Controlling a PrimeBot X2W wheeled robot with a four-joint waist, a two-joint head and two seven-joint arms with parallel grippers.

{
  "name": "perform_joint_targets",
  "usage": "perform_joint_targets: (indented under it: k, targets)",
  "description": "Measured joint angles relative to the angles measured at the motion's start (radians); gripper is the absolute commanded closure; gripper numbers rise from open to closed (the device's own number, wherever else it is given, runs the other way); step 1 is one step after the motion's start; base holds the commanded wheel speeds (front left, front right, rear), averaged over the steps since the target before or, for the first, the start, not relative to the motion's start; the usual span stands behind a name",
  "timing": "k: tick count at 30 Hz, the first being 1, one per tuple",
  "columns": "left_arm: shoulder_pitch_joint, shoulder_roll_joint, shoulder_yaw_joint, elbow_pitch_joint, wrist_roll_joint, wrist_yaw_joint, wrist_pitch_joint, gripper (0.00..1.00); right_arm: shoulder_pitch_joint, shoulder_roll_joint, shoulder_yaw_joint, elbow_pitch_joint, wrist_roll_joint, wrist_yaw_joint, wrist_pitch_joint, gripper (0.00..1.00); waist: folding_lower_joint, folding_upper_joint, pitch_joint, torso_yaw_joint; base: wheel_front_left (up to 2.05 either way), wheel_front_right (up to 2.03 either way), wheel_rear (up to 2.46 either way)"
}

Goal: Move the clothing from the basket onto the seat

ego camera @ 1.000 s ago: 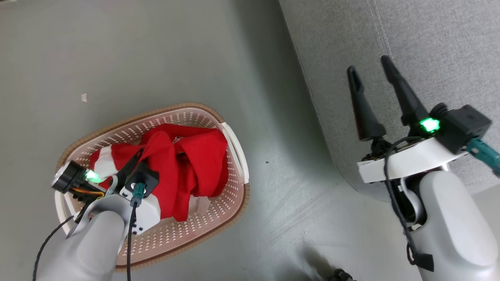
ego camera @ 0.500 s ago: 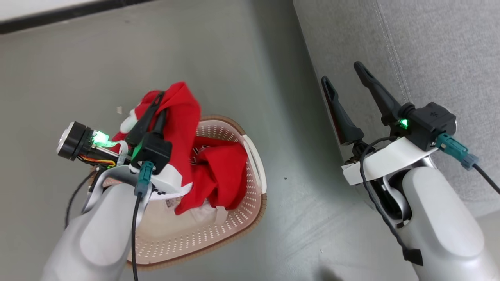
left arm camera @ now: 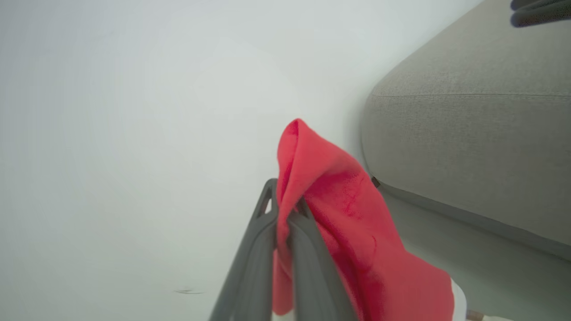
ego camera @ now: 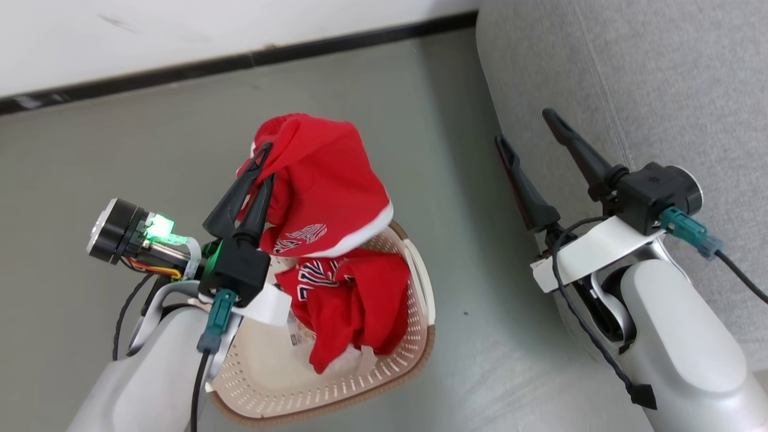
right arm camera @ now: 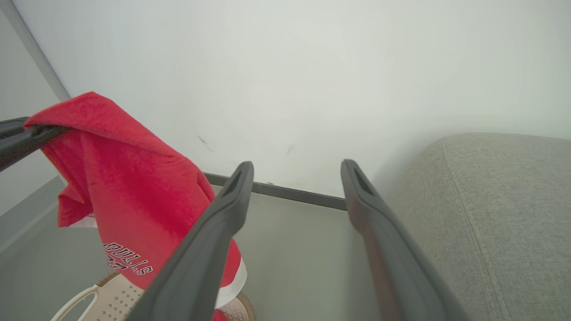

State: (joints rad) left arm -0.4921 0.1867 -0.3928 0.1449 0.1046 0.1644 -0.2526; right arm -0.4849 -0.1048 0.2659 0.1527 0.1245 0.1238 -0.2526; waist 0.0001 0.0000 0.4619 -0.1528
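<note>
My left gripper (ego camera: 263,157) is shut on a red garment (ego camera: 324,180) with a white hem band and dark lettering, holding it up above the basket (ego camera: 384,384). The pinched fold of that garment (left arm camera: 348,214) drapes over my left gripper (left arm camera: 285,200) in the left wrist view. A second red piece of clothing (ego camera: 360,300) with lettering lies in the cream perforated basket. My right gripper (ego camera: 525,127) stands open and empty in the air by the left edge of the grey seat (ego camera: 660,72). From the right wrist, my right gripper (right arm camera: 298,167) has the hanging garment (right arm camera: 129,187) and the basket (right arm camera: 102,303) to its left and the seat (right arm camera: 504,214) to its right.
The basket stands on a grey floor (ego camera: 150,156) left of the seat. A white wall (ego camera: 180,36) with a black baseboard (ego camera: 300,53) runs behind. Open floor lies between the basket and the seat.
My left gripper has risen out of the basket with the red garment, which now hangs free of the pile. The head camera has tilted up, bringing the wall into view. The right gripper stays open.
</note>
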Motion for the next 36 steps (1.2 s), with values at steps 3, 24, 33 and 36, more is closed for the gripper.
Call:
perform_joint_targets:
  k: [3, 24, 33, 36]
  targets:
    - [0.015, 0.017, -0.004, -0.033, 0.000, -0.001, 0.000, 1.00, 0.001, -0.012, 0.018, 0.012, 0.001, 0.000, 0.000, 0.00, 0.0000, 0.0000, -0.031, 0.013, 0.00, 0.00, 0.00]
    - [0.032, 0.076, -0.043, -0.175, -0.041, -0.086, -0.004, 1.00, 0.057, -0.116, 0.329, 0.083, 0.110, 0.001, 0.000, 0.00, -0.0001, 0.0000, -0.264, 0.072, 0.00, 0.00, 0.00]
    - [0.031, 0.088, -0.097, -0.213, -0.062, -0.150, -0.004, 1.00, 0.072, -0.151, 0.430, 0.082, 0.238, 0.001, 0.000, 0.00, -0.0001, 0.0000, -0.352, 0.081, 0.00, 0.00, 0.00]
    - [0.030, 0.095, -0.122, -0.221, -0.059, -0.174, -0.004, 1.00, 0.069, -0.177, 0.481, 0.082, 0.263, 0.001, 0.002, 0.00, -0.0001, 0.0000, -0.378, 0.084, 0.00, 0.00, 0.00]
